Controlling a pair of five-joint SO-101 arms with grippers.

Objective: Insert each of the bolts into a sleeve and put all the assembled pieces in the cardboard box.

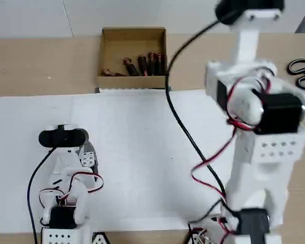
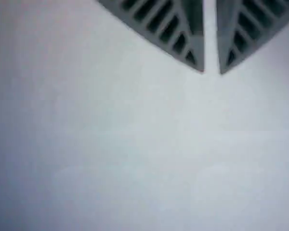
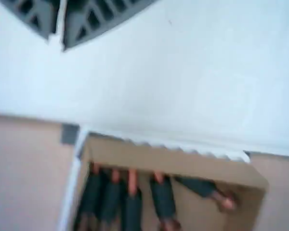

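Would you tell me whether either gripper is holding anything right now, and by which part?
Nothing is held: the left gripper and right gripper are both empty over the white paper.

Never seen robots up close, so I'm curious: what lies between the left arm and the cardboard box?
Just bare white paper: in the high view nothing sits on the sheet between the left arm and the cardboard box.

Bright even light, faint soft shadows on the white paper (image 1: 142, 132)
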